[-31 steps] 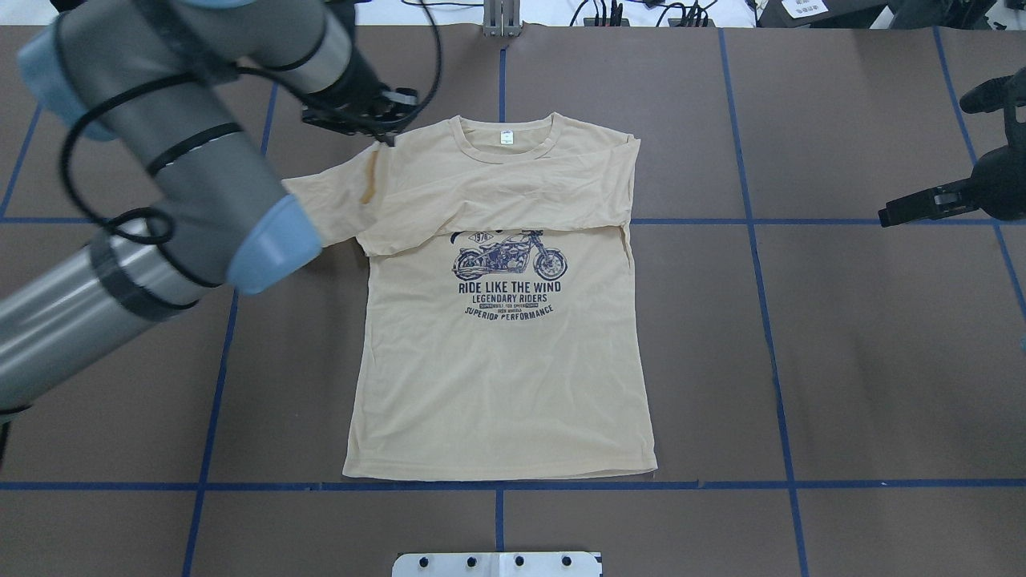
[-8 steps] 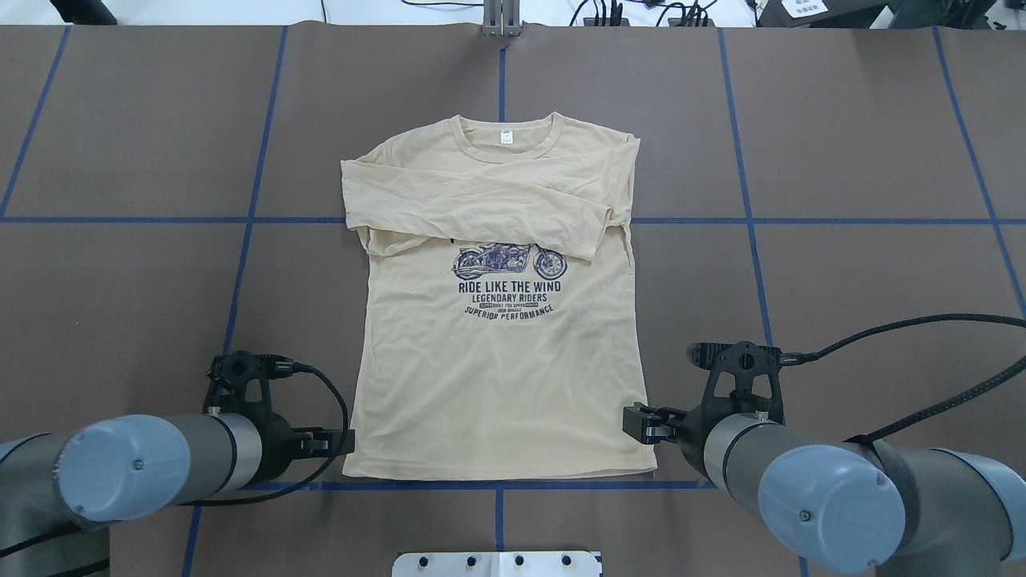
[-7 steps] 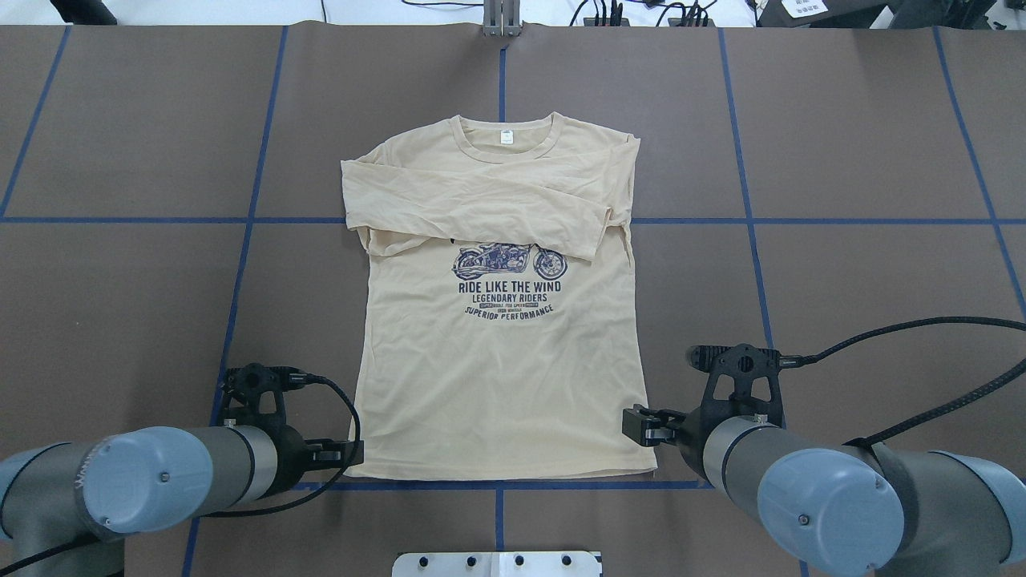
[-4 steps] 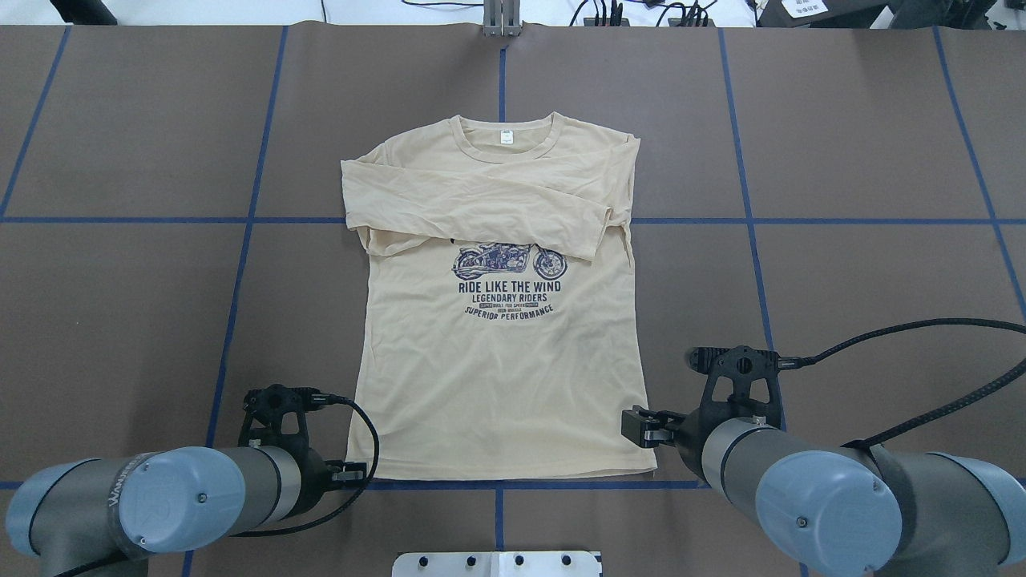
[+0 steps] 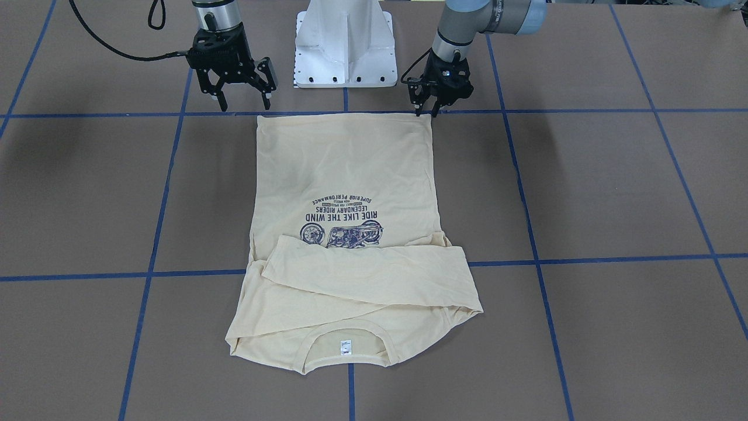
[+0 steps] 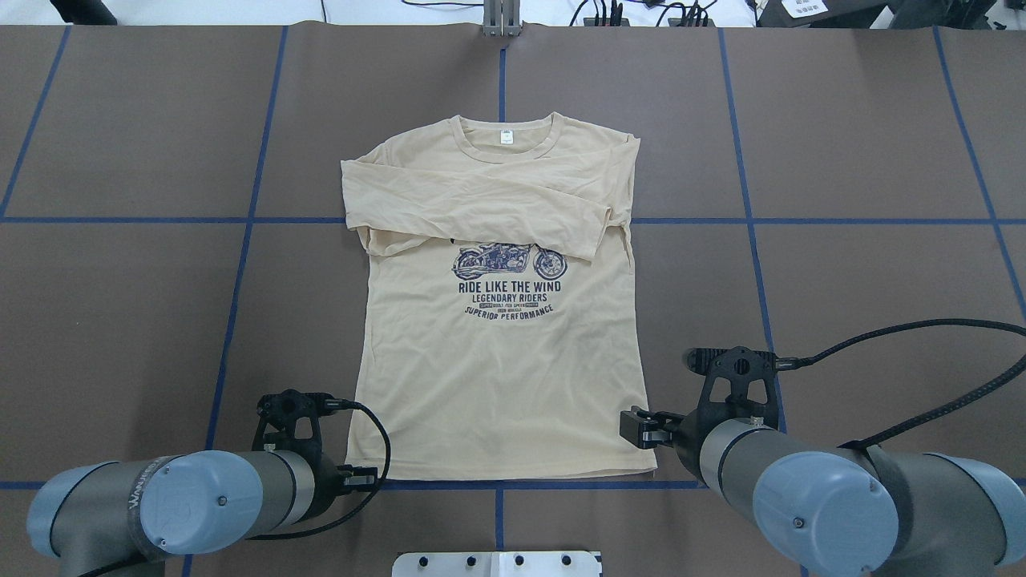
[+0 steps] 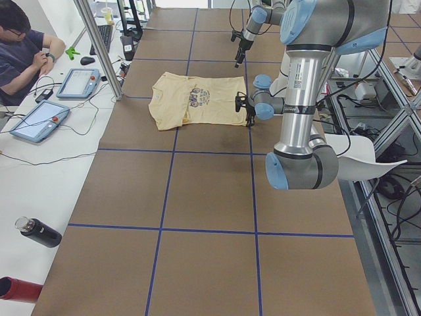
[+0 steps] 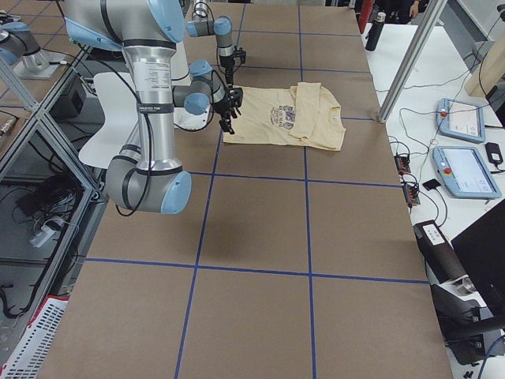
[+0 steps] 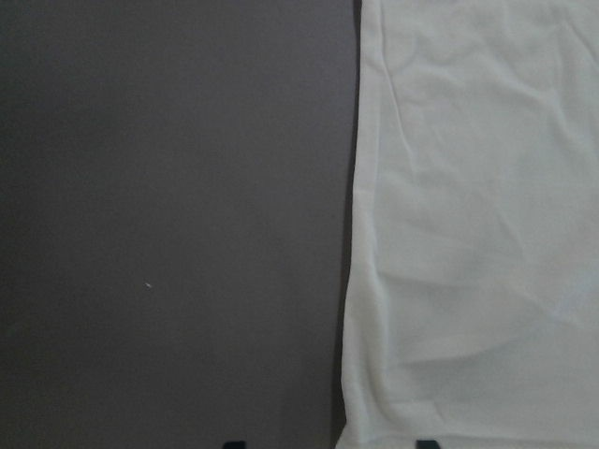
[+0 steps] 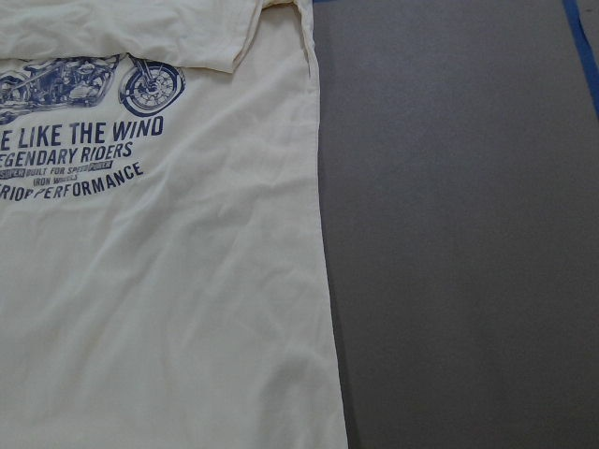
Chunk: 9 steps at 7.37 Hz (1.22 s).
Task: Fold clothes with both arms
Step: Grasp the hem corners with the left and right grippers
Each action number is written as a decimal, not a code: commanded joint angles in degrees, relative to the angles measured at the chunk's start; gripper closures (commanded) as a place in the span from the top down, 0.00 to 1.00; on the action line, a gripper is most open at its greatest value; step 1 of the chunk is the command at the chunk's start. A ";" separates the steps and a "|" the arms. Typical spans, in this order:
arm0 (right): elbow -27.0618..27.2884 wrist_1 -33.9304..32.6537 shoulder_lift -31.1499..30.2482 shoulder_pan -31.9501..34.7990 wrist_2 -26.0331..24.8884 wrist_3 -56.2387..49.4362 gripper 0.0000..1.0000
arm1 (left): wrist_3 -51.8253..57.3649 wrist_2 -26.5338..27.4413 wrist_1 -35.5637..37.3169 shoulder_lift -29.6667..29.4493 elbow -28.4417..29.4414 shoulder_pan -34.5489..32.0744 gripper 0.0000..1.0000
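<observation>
Brown desk [image 6: 842, 160], blue-taped | shirt [image 6: 497, 377] laid flat at centre, sleeves crossed, hem toward robot | judged light, limp, easily creased | hem corners best pinched | left pincer [image 5: 428, 110] parted at one corner, right pincer [image 5: 245, 105] spread wide near other, both empty

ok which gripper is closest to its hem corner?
The left gripper: open, tips right at a hem corner of the shirt. The right gripper, also open, sits off to the side of its corner.

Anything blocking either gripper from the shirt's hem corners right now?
Nothing visible. The left gripper is open over one hem corner of the shirt; the right gripper is open just beside the other, with only bare table between.
</observation>
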 commanded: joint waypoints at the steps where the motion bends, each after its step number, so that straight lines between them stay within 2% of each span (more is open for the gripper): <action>1: -0.11 0.00 0.10 -0.09 0.00 0.00 1.00 | 0.04 -0.05 0.01 -0.02 0.11 0.01 0.25; 2: -0.12 0.00 0.19 -0.18 0.00 0.00 1.00 | 0.12 -0.05 0.01 -0.02 0.11 0.01 0.16; 3: -0.12 0.00 0.19 -0.18 0.00 0.00 1.00 | 0.04 -0.05 0.01 -0.10 0.02 0.01 0.00; 6: -3.78 0.88 2.11 -0.62 0.00 0.26 1.00 | -0.05 0.13 0.01 -0.02 -0.51 -0.26 0.00; 7: -5.89 0.88 3.86 -1.06 -0.96 0.26 1.00 | -0.05 0.13 -0.08 -0.02 -0.51 -0.26 0.00; 9: -6.97 0.97 3.44 -3.77 -3.51 0.61 0.99 | -0.14 0.13 -0.08 -0.02 -0.51 -0.26 0.00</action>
